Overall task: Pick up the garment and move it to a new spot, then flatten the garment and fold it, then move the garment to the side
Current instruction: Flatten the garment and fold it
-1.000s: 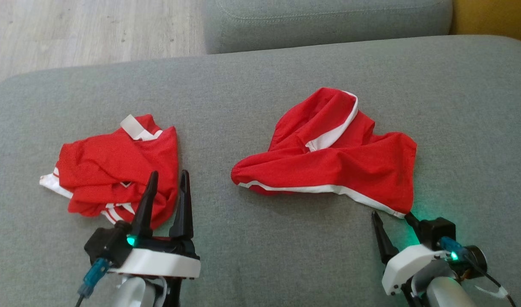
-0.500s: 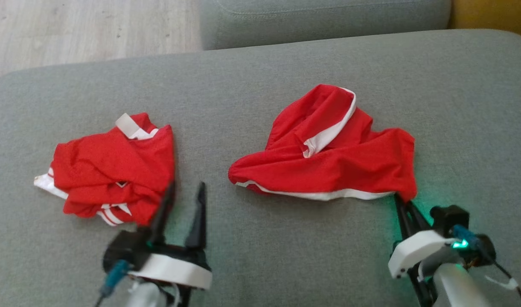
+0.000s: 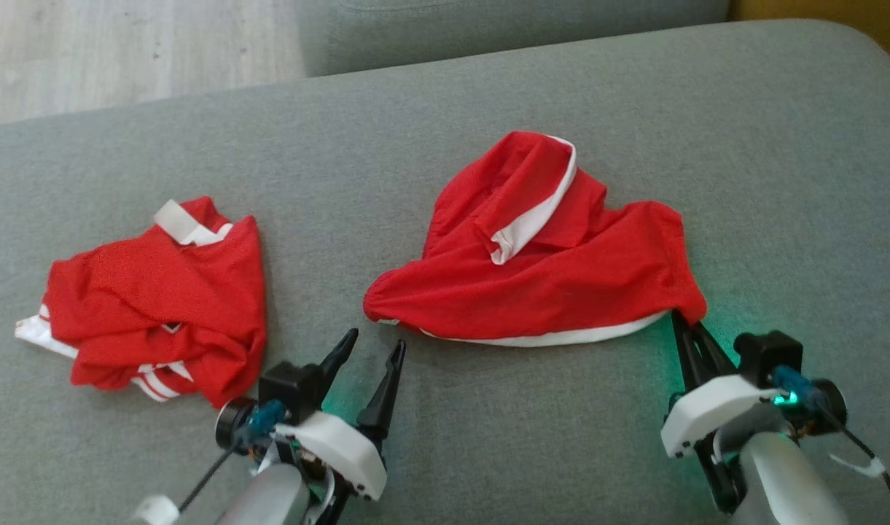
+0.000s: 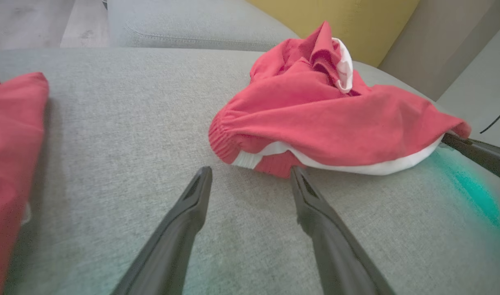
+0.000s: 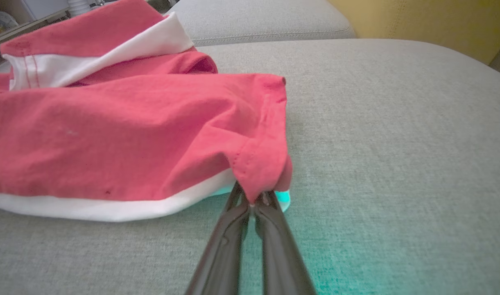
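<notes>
The right gripper pinches seemingly just a thin corner of the shorts, which may slip out on lifting; the left gripper stands spread, empty.

On cushion: shirt left, garment right

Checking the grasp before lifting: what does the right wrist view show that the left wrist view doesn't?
Right wrist extra: a close look at the right gripper shut on the red shorts' corner hem. Left wrist extra: the open left gripper just short of the shorts' gathered elastic edge, plus another red garment at that view's left edge. Shared: the shorts on the grey sofa cushion.
</notes>
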Tool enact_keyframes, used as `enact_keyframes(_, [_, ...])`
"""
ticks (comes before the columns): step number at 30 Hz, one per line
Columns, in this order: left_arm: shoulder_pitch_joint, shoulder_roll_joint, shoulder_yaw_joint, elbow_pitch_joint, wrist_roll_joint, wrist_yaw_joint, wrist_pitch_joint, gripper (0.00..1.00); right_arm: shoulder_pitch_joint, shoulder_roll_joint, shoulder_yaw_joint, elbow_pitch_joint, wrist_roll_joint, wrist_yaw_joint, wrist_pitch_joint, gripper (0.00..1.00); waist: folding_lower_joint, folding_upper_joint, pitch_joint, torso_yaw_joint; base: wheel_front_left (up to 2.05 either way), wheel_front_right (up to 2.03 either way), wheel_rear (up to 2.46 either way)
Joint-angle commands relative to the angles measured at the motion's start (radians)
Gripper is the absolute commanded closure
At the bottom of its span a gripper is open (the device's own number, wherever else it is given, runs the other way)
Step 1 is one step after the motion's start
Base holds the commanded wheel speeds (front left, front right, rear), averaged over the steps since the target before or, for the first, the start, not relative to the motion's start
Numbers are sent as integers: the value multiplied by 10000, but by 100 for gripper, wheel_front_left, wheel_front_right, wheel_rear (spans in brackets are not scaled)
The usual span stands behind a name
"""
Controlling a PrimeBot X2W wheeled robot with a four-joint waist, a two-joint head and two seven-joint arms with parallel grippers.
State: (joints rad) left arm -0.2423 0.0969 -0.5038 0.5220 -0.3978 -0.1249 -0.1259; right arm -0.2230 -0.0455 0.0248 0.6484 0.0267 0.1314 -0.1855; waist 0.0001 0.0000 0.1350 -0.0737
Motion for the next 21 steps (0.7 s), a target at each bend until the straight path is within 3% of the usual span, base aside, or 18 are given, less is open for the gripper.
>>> enact_keyframes(1, [-623, 178, 129, 45, -152, -54, 30, 0, -476, -47, 312, -376, 109, -7, -9, 100, -1, 0, 110, -112, 0, 0, 0])
enact_keyframes(10, [-1537, 154, -408, 1331, -725, -56, -474, 0, -613, -47, 485, -461, 276, -7, 13, 100, -1, 0, 379, -388, 0, 0, 0])
enact_keyframes(19, [-1998, 232, -1259, 1620, -1460, -57, -940, 0, -630, -47, 494, -447, 334, -7, -29, 100, -1, 0, 501, -405, 0, 0, 0])
enact_keyframes(20, [-2042, 242, -1371, 1630, -1531, -57, -984, 42, -629, -47, 480, -441, 329, -7, -32, 100, -1, 0, 509, -392, 0, 0, 0])
enact_keyframes(21, [-2088, 261, -1472, 1644, -1588, -57, -1026, 77, -630, -47, 461, -434, 322, -7, -35, 100, -1, 0, 510, -376, 0, 0, 0])
